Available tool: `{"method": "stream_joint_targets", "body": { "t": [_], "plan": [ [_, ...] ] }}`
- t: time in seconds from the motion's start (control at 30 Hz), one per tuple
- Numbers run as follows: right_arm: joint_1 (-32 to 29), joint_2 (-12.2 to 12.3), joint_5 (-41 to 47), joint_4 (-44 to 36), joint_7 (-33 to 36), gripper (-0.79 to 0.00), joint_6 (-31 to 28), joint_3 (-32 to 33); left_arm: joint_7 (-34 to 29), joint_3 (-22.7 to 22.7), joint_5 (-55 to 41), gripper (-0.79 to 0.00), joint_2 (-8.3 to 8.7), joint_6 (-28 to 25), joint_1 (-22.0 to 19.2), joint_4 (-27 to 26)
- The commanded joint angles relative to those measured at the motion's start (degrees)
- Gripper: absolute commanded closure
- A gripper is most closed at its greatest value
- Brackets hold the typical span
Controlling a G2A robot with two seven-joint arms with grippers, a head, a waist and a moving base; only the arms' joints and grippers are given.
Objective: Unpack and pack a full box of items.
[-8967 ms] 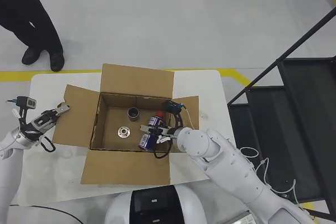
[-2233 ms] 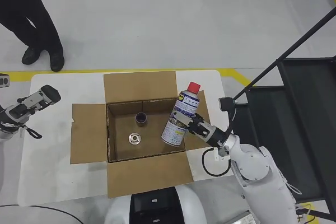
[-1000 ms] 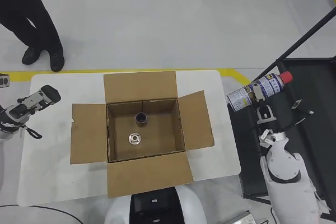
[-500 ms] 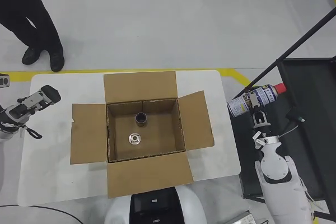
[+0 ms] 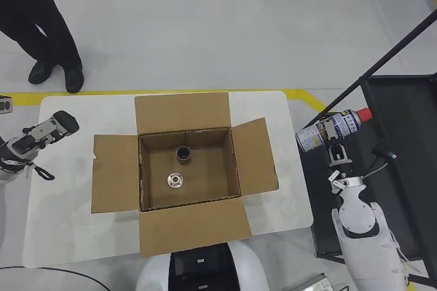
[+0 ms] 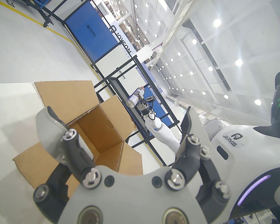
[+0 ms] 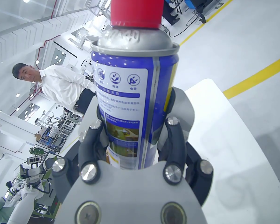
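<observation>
Left gripper [image 6: 117, 117], far left: hangs above the left edge of the white table [image 5: 65, 218], jaws spread wide, holding nothing. Same pose as two seconds back.

Centre: cardboard box [image 5: 180, 110], mid-table, all four flaps folded outward. On its floor, a small dark cylinder [image 5: 183, 153] near the back wall and a round metal fitting [image 5: 175, 178] just in front of it, not touching.

Right: right gripper [image 5: 337, 148], clamped around the lower body of a blue-and-white spray can [image 5: 326, 131] with a red cap. Tilted almost level, cap pointing away from the box. Held in the air just past the table's right edge, at the near frame of a black metal rack [image 5: 411, 138], resting on nothing.

Just changed: nine seconds back, down inside the box, still open at this can. Then lifted over the right flap, then swung out toward the rack. No shift over the last half second.

Meaning for the task: unpacking under way, with the can out of the box but not yet set down. Probably next: lowering onto the rack and letting go. Two small pieces left to fetch before any repacking.
</observation>
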Motion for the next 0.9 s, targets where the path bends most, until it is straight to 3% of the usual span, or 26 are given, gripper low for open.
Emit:
{"method": "stream_joint_targets", "body": {
  "t": [0.0, 0.43, 0.57, 0.67, 0.87],
  "plan": [
    [0.0, 0.0, 0.0, 0.0, 0.0, 0.0, 0.0, 0.0, 0.0, 0.0, 0.0, -0.785, 0.0, 0.0, 0.0, 0.0],
    [0.5, -0.1, -2.8, 1.6, -1.0, 0.0, -1.0, -0.4, 0.0, 0.0, 0.0, -0.785, 0.0, 0.0, 0.0, 0.0],
    [1.6, -0.5, -4.4, 6.9, -7.3, 0.0, -6.1, -1.8, 0.0, 0.0, 0.0, -0.785, 0.0, 0.0, 0.0, 0.0],
    [2.4, -0.7, -11.7, 12.7, -14.0, 0.0, -10.9, -2.4, 0.0, 0.0, 0.0, -0.785, 0.0, 0.0, 0.0, 0.0],
    [4.5, -1.0, -26.8, 21.7, -25.6, 0.0, -13.7, -3.8, 0.0, 0.0, 0.0, -0.785, 0.0, 0.0, 0.0, 0.0]
  ]
}}
